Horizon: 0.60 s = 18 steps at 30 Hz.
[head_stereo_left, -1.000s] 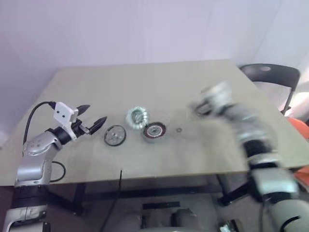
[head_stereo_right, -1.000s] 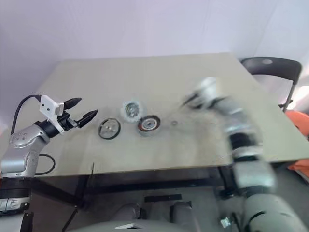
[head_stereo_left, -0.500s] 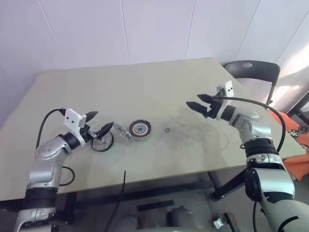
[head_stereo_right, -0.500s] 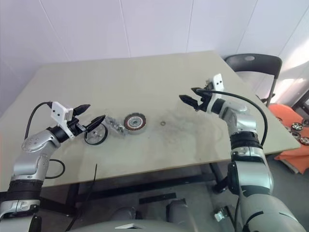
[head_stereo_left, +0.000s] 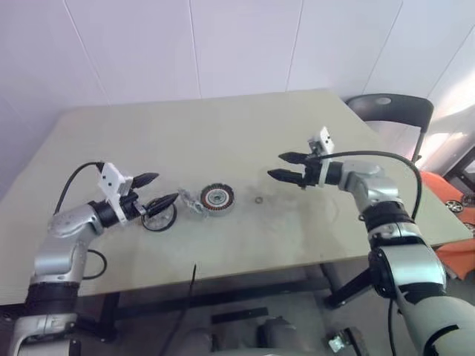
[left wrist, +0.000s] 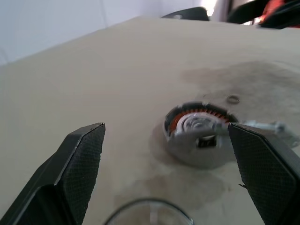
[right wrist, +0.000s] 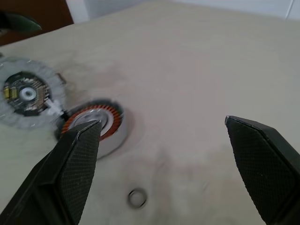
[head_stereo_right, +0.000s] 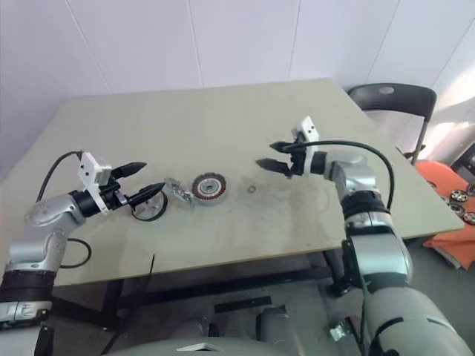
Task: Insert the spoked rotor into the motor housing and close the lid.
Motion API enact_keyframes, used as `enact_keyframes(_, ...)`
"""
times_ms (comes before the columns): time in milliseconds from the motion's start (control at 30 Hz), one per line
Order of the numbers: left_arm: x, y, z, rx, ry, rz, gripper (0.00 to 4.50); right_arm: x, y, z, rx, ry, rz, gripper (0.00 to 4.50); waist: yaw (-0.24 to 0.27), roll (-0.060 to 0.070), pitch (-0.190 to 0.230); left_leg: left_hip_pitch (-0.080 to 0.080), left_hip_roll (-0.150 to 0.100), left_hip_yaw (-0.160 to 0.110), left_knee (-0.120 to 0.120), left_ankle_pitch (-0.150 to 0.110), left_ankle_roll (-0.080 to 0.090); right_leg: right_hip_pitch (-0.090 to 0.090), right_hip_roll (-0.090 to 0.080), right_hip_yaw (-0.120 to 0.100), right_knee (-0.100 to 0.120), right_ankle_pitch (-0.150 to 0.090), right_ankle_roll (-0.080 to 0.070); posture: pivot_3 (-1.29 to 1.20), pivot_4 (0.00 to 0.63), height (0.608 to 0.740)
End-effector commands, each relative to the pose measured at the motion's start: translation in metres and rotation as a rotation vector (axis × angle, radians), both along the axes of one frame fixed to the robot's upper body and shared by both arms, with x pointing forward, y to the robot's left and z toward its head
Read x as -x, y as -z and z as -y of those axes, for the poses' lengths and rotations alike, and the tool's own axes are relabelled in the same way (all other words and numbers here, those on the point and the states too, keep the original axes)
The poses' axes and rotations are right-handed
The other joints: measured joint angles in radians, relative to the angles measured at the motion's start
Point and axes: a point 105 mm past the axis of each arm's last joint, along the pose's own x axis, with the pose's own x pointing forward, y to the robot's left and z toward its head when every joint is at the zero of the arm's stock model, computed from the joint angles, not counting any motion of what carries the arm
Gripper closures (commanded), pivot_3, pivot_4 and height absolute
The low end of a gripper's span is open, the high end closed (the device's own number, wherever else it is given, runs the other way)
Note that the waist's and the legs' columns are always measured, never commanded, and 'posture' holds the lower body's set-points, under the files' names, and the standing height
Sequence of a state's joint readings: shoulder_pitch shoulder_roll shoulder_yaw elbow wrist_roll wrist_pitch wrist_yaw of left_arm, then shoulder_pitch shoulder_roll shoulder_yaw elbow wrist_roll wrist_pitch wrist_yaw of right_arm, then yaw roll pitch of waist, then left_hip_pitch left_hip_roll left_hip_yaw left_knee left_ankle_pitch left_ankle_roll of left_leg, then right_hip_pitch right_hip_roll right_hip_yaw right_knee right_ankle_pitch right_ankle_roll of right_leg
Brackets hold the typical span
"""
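Note:
The motor housing (head_stereo_left: 217, 198), round with copper windings around a silvery centre, lies near the middle of the table. Close against its left side sits the lid (head_stereo_left: 191, 202), a grey disc with a hub (right wrist: 26, 96). Further left lies the spoked rotor (head_stereo_left: 158, 216), a thin dark ring with the table showing through it. My left gripper (head_stereo_left: 157, 190) is open just above the rotor's left edge, pointing toward the housing (left wrist: 197, 136). My right gripper (head_stereo_left: 275, 165) is open and empty, held above the table to the right of the housing (right wrist: 93, 124).
A small metal ring (head_stereo_left: 258, 199) lies on the table between the housing and my right gripper. A dark chair (head_stereo_left: 390, 111) stands past the table's far right corner. A thin cable (head_stereo_left: 194, 271) hangs at the front edge.
The right gripper has swung left and down toward the table's middle. The left gripper has shifted slightly right and turned toward the housing. The camera view has also shifted.

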State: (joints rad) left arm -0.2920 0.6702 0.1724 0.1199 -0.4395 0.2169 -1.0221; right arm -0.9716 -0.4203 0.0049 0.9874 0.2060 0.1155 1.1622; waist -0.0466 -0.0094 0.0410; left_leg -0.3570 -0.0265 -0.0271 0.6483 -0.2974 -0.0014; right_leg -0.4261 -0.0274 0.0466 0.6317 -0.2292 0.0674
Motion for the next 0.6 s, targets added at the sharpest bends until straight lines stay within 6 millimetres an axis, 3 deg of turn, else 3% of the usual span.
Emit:
enact_keyframes(33, 0.0, -0.019, 0.001, -0.021, 0.088, 0.013, 0.04, -0.007, -0.02, -0.011, 0.013, -0.029, 0.094, 0.06, 0.0, 0.0, 0.0, 0.0, 0.0, 0.0, 0.0, 0.0, 0.0, 0.0, 0.0, 0.0, 0.0, 0.0, 0.0, 0.0, 0.0, 0.74)
enact_keyframes(233, -0.002, -0.04, -0.001, -0.079, 0.174, -0.007, 0.04, -0.003, -0.02, -0.019, 0.031, -0.103, 0.094, 0.06, 0.001, 0.0, 0.0, -0.001, -0.001, 0.0, 0.0, 0.0, -0.001, 0.0, -0.001, 0.0, 0.0, 0.0, 0.0, 0.0, 0.0, 0.74)
enact_keyframes(433, 0.013, -0.042, 0.001, -0.096, 0.272, -0.084, 0.04, 0.01, -0.007, -0.01, 0.081, -0.199, 0.026, 0.06, -0.001, 0.0, 0.0, -0.001, -0.001, 0.0, 0.0, 0.0, -0.001, 0.0, -0.001, 0.0, 0.0, 0.0, 0.0, 0.0, 0.0, 0.74)
enact_keyframes(600, 0.014, -0.041, 0.001, -0.103, 0.278, -0.107, 0.04, 0.021, 0.005, -0.009, 0.146, -0.281, -0.005, 0.06, -0.001, 0.0, 0.0, 0.0, -0.001, -0.001, 0.0, 0.001, -0.001, 0.0, -0.001, 0.0, 0.001, 0.0, 0.0, 0.0, 0.0, 0.74)
